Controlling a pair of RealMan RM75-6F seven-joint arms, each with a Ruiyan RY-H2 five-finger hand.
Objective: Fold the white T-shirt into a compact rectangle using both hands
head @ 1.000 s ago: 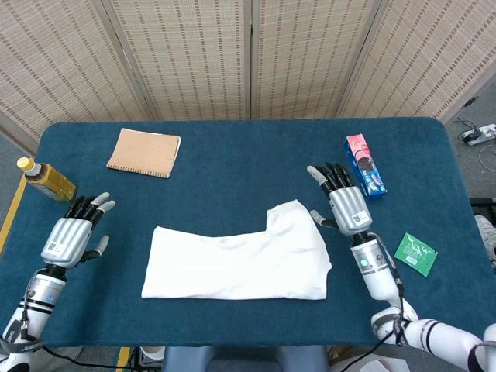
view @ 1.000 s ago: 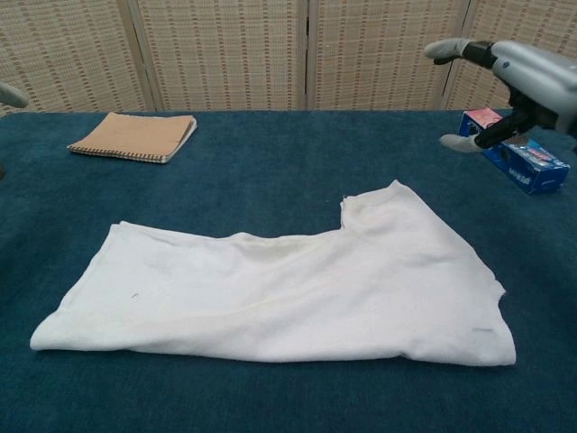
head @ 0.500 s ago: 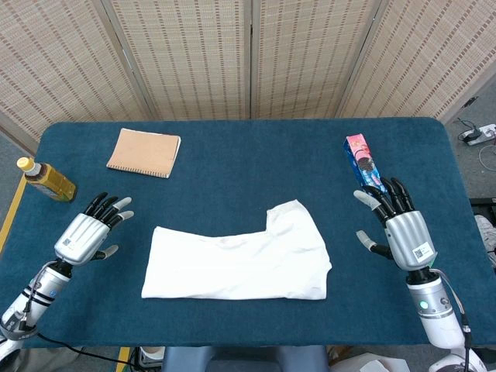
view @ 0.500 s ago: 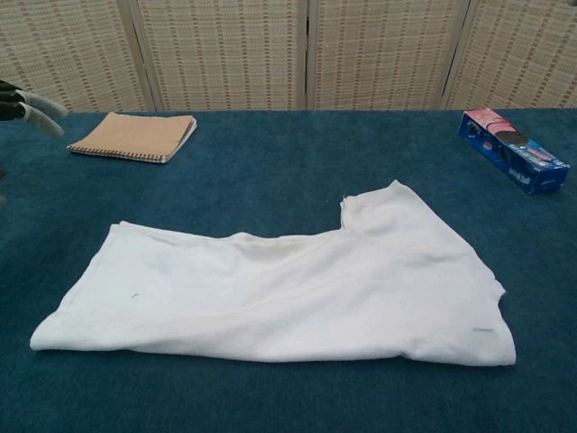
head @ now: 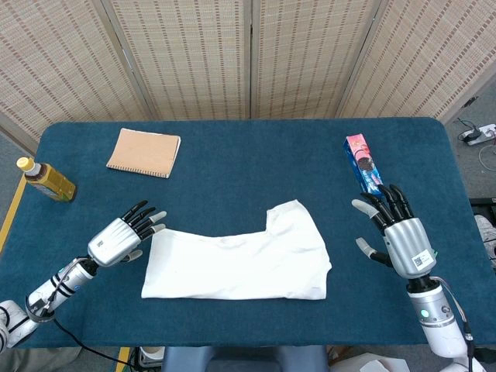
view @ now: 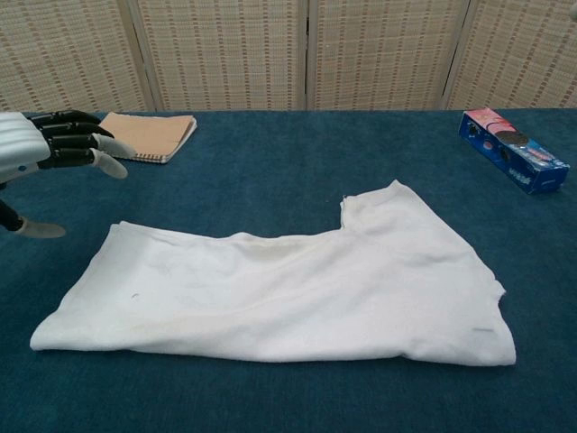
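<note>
The white T-shirt (head: 240, 260) lies partly folded on the blue table, a long band with a raised flap at its right; in the chest view the T-shirt (view: 279, 289) fills the middle. My left hand (head: 122, 238) hovers open just off the shirt's left end, fingers spread toward it; the chest view shows the left hand (view: 50, 144) at the far left above the cloth's corner. My right hand (head: 397, 231) is open, well right of the shirt and apart from it. It does not show in the chest view.
A tan notebook (head: 144, 152) lies at the back left. A bottle (head: 46, 179) lies by the left edge. A blue snack box (head: 363, 163) sits just beyond my right hand, and a green packet (head: 434, 254) partly shows to the right of that hand.
My left hand has moved right, up to the shirt's left end. My right hand swung out from the shirt's right side toward the table's right and now holds there.
</note>
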